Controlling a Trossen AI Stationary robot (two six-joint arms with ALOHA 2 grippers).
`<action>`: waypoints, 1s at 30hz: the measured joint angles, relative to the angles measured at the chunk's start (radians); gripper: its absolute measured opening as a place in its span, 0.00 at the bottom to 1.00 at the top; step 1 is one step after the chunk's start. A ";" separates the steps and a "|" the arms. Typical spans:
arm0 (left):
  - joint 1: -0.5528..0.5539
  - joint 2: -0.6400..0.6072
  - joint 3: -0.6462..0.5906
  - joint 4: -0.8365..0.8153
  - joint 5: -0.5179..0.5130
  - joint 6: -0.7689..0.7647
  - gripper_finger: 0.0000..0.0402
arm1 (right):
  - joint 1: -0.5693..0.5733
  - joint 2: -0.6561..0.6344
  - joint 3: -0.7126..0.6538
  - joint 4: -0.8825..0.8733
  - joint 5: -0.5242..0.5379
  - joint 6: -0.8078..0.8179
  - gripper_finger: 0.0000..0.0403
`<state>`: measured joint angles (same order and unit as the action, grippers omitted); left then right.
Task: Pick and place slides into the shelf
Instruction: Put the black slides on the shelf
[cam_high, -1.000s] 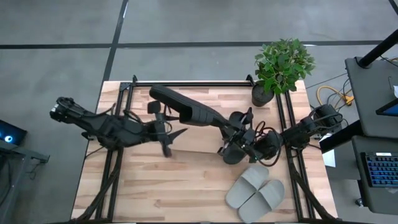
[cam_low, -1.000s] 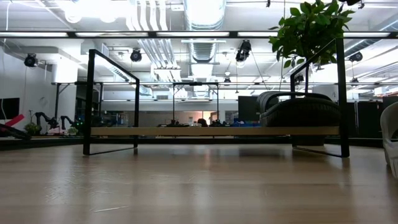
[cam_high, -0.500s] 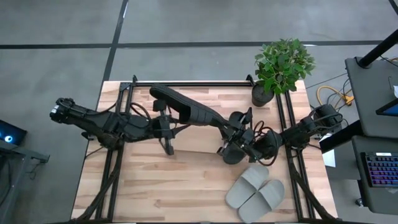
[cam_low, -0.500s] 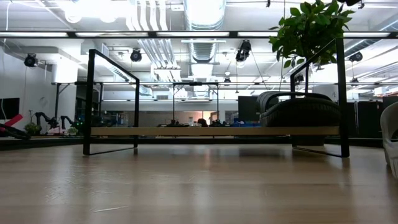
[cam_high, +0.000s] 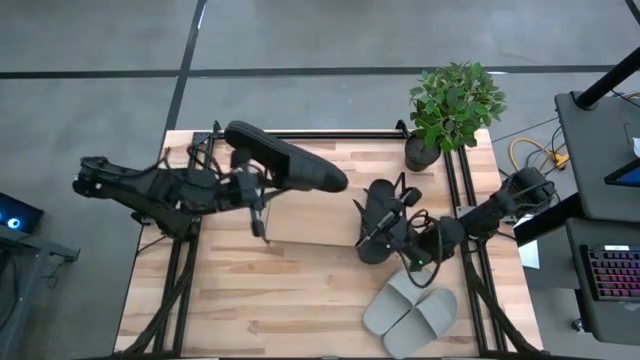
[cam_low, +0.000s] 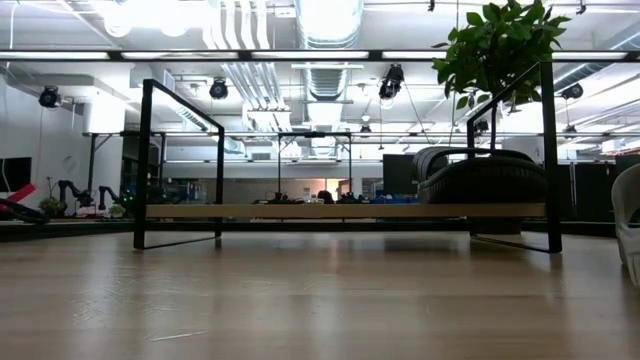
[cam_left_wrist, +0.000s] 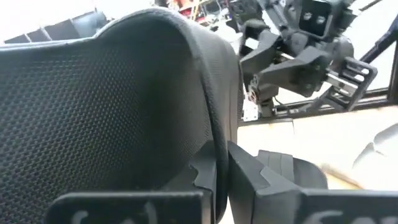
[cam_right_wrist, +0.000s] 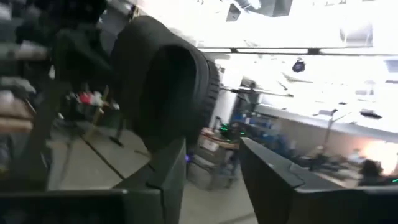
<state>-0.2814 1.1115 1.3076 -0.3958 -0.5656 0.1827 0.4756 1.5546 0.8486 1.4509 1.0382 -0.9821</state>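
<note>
No writing readable anywhere; left gripper (cam_high: 258, 192) has its jaws clenched on a black slide (cam_high: 285, 164), carried above the shelf (cam_high: 310, 222) at the table's (cam_high: 300, 300) far side; the left wrist view shows that pinch; right gripper (cam_high: 383, 222), jaws released, hovers at the second black slide (cam_low: 483, 175) on the shelf's right end; the grey pair (cam_high: 412, 308) lies near the front edge.

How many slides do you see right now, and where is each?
4. One matte black slide is gripped by the left end effector, one black slide is on the shelf, and two light grey slides lie together at the table's front right.
</note>
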 joint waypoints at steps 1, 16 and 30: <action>0.007 -0.010 0.000 -0.021 0.018 -0.030 0.00 | 0.012 -0.003 0.000 0.000 0.011 -0.036 0.37; 0.221 0.005 -0.003 -0.104 0.571 -0.317 0.00 | 0.199 -0.003 -0.001 -0.536 0.066 -0.458 0.35; 0.284 0.077 -0.001 -0.118 0.799 -0.413 0.00 | 0.199 0.000 0.000 -0.656 0.064 -0.711 0.44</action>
<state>0.0025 1.1886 1.3064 -0.5136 0.2337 -0.2306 0.6744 1.5547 0.8482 0.7953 1.1027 -1.6936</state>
